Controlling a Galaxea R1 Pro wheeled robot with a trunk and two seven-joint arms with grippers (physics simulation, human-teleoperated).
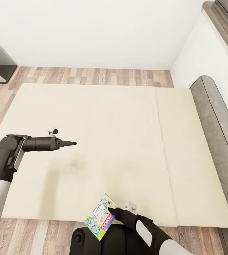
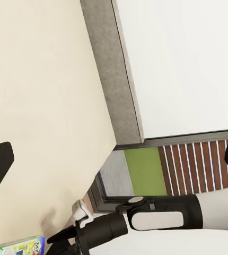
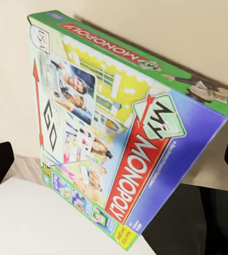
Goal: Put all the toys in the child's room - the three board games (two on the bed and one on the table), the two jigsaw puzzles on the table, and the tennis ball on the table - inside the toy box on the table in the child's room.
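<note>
Gripping board game above bed edge, right claw

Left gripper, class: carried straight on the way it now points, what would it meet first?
The left gripper points across the bed toward the grey headboard; that headboard probably comes first, though height above the mattress is unclear.

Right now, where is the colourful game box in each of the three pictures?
Head view: the game box is at the bottom middle, at the bed's near edge, by the right gripper.
Left wrist view: one green corner of it peeks in at the bottom left.
Right wrist view: it takes up most of the picture, tilted.
Shared landmark: the beige bed, behind the box each time.
</note>
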